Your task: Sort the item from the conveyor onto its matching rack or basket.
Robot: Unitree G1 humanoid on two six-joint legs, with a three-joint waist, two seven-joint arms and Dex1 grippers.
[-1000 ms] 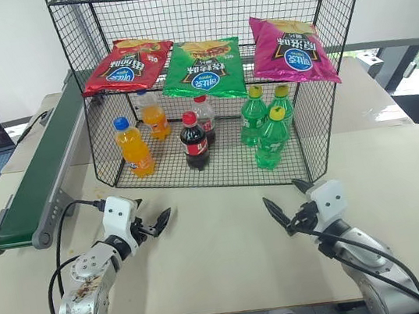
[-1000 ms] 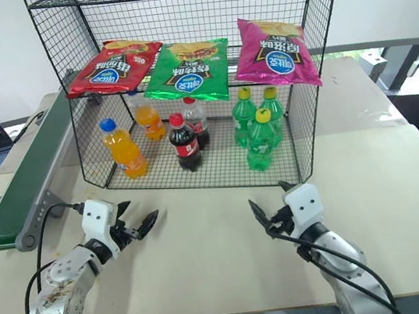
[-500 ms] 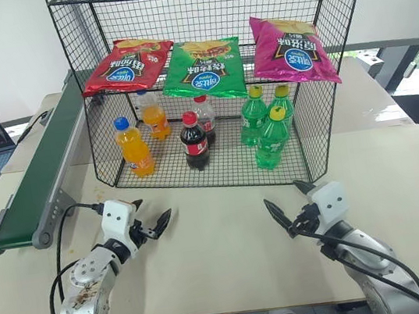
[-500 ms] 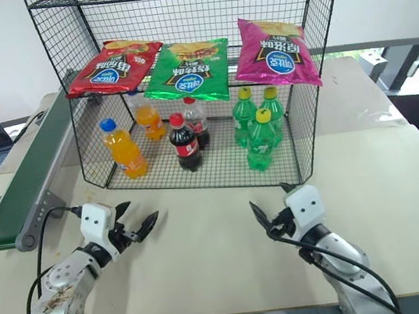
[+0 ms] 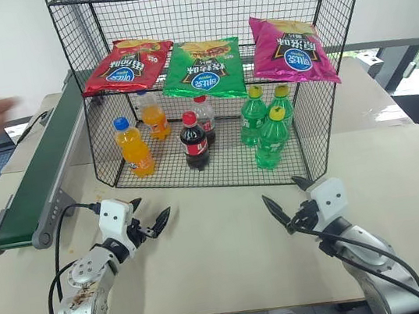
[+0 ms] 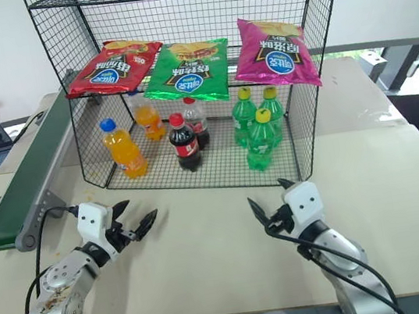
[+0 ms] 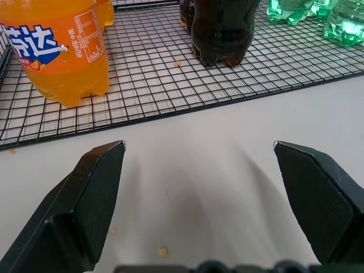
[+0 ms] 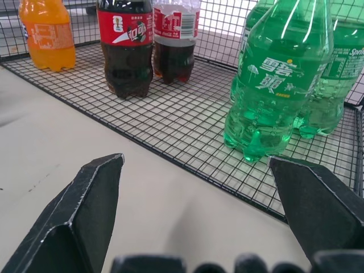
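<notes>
Pale worktop (image 5: 224,257) lies bare under my spread, empty left gripper (image 5: 152,223) and right gripper (image 5: 289,206); red chip bag (image 5: 126,65) already sits on rack (image 5: 314,141), conveyor (image 5: 36,187) empty, so I wait.

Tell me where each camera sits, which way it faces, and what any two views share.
Head pair: on the head, looking forward and down at the rack, conveyor, both arms.
Left wrist: behind the left gripper, open jaws, facing the orange bottle and cola bottle.
Right wrist: behind the right gripper, open jaws, facing the green bottles.
Shared: both wrist views show the cola bottle.
</notes>
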